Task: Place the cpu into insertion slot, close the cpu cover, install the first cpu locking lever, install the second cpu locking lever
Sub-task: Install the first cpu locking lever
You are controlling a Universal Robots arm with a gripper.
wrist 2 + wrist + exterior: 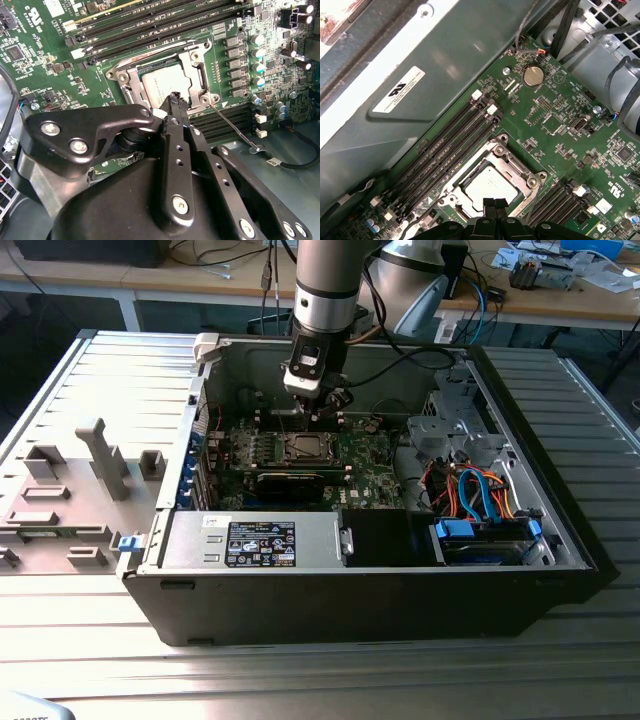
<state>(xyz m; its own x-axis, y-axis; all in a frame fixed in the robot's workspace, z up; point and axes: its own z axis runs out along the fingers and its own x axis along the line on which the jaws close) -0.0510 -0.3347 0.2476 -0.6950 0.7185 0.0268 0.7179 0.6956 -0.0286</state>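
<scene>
The cpu (487, 186) sits flat in the insertion slot (500, 139) with the cpu cover (509, 167) lying down around it, directly beneath the claw (490, 202), whose 2 fingers (485, 208) are pressed together, empty, over 1 edge of that slot.

Robotics laboratory or workshop, shown by benches, machine and dismantled hardware. An open computer case (360, 600) lies on a ribbed metal table (300, 680) in the centre of the exterior view, its motherboard (372, 455) exposed beneath a robot arm (328, 290). Grey fixtures (100, 455) stand on the table at the left of the frame. Along the top edge run wooden benches (200, 285) strewn with cables (215, 252) and, at upper right, loose parts (545, 270).
</scene>
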